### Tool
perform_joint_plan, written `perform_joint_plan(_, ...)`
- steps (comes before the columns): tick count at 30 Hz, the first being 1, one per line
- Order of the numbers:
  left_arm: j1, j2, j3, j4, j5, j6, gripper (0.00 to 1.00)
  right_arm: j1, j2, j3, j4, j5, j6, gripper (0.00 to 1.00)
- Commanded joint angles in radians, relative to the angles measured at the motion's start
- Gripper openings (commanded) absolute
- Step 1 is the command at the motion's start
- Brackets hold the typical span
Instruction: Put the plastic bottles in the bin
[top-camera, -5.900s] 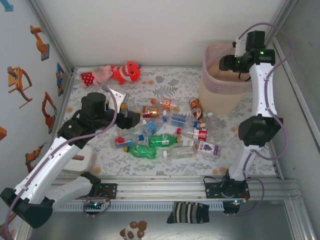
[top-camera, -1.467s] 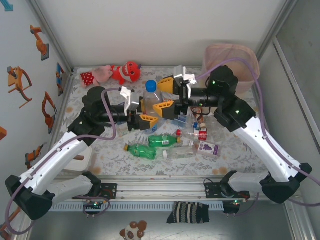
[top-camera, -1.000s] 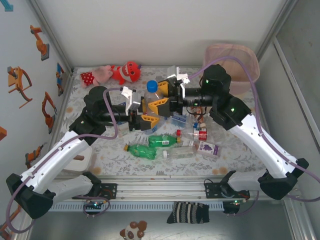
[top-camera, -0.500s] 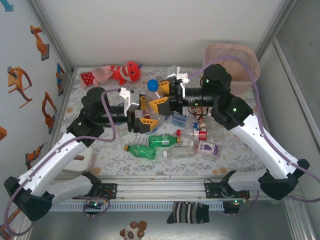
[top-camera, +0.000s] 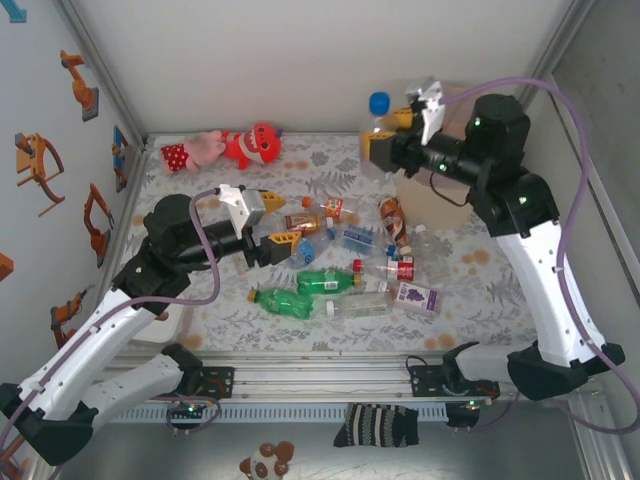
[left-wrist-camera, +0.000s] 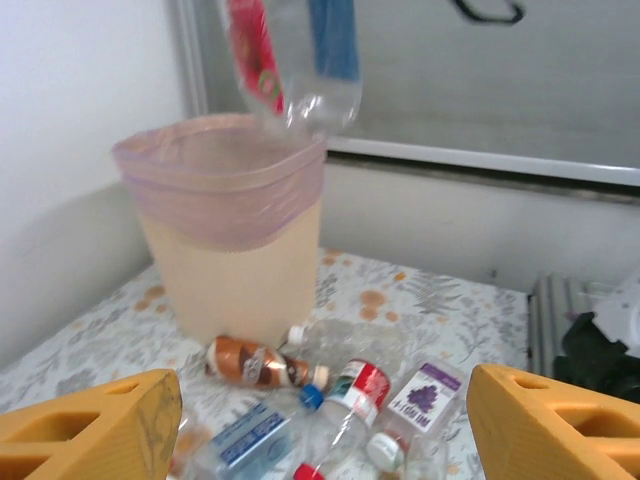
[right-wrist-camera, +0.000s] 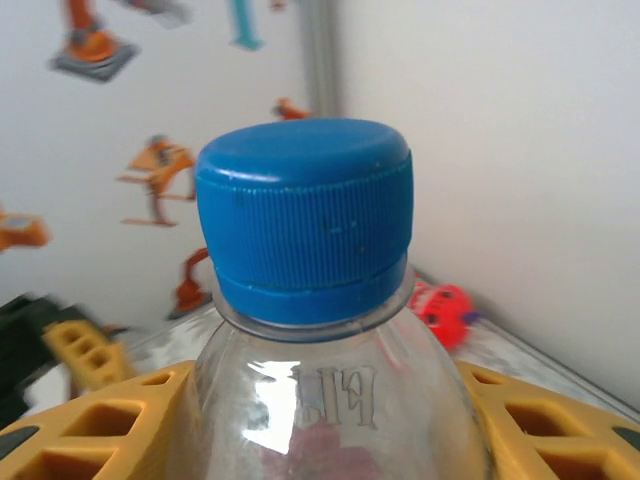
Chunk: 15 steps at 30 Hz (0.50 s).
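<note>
Blue-capped and clear, one bottle (top-camera: 378, 122) sits clamped in the right gripper (top-camera: 393, 143), held high in the air close to the top of the pink-and-cream bin (left-wrist-camera: 232, 255). The left gripper (top-camera: 279, 218) hovers with its jaws spread wide and empty at the left edge of the other bottles (top-camera: 325, 281), which lie scattered on the flowered surface (top-camera: 470, 300).

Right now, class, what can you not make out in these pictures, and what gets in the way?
Inside of the bin: the left wrist view meets its wall side-on; in the top view the right arm covers its mouth.
Held bottle: cut off at the bottom edge in the right wrist view, at the top edge in the left wrist view.
Lying bottles: labels too small to read from above.
</note>
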Motion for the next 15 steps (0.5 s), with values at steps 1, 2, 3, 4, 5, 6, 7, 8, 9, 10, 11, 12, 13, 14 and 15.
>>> perform_joint_plan(1, -0.006, -0.005, -0.003, -0.053, -0.129, -0.024, 0.74, -0.107, 0.059, 0.09, -0.088, 0.071, 0.012, 0.45)
perform_joint_plan(2, -0.007, -0.005, -0.002, -0.057, -0.141, -0.03, 0.74, -0.138, 0.083, 0.117, -0.112, 0.088, 0.008, 0.46)
perform_joint_plan(3, -0.006, -0.002, 0.0, -0.067, -0.15, -0.034, 0.74, -0.17, 0.109, 0.145, -0.134, 0.093, 0.007, 0.46)
perform_joint_plan(4, -0.007, -0.001, 0.001, -0.074, -0.154, -0.036, 0.74, -0.201, 0.132, 0.164, -0.148, 0.103, 0.005, 0.45)
perform_joint_plan(5, -0.006, 0.0, 0.003, -0.08, -0.157, -0.038, 0.74, -0.231, 0.161, 0.193, -0.171, 0.127, -0.003, 0.45)
perform_joint_plan(6, -0.007, 0.0, 0.001, -0.083, -0.158, -0.045, 0.74, -0.253, 0.193, 0.223, -0.2, 0.166, -0.015, 0.45)
perform_joint_plan(7, -0.006, 0.001, 0.002, -0.087, -0.164, -0.051, 0.74, -0.268, 0.224, 0.258, -0.229, 0.214, -0.027, 0.45)
perform_joint_plan(8, -0.007, 0.001, 0.003, -0.093, -0.169, -0.055, 0.74, -0.283, 0.266, 0.304, -0.272, 0.273, -0.046, 0.44)
perform_joint_plan(9, -0.006, 0.003, 0.005, -0.101, -0.171, -0.057, 0.74, -0.298, 0.308, 0.348, -0.309, 0.319, -0.058, 0.44)
perform_joint_plan(10, -0.007, 0.003, 0.005, -0.108, -0.172, -0.058, 0.74, -0.315, 0.344, 0.382, -0.335, 0.353, -0.069, 0.44)
perform_joint_plan(11, -0.007, 0.004, 0.004, -0.112, -0.173, -0.056, 0.74, -0.331, 0.383, 0.421, -0.365, 0.394, -0.078, 0.44)
perform_joint_plan(12, -0.007, 0.003, 0.003, -0.116, -0.175, -0.058, 0.74, -0.349, 0.421, 0.456, -0.389, 0.431, -0.083, 0.44)
perform_joint_plan(13, -0.006, 0.002, 0.002, -0.118, -0.175, -0.057, 0.74, -0.365, 0.449, 0.483, -0.407, 0.456, -0.09, 0.44)
perform_joint_plan(14, -0.007, 0.002, 0.0, -0.118, -0.173, -0.056, 0.74, -0.381, 0.48, 0.507, -0.419, 0.473, -0.096, 0.44)
perform_joint_plan(15, -0.006, 0.003, -0.003, -0.118, -0.165, -0.054, 0.74, -0.4, 0.502, 0.518, -0.422, 0.48, -0.097, 0.44)
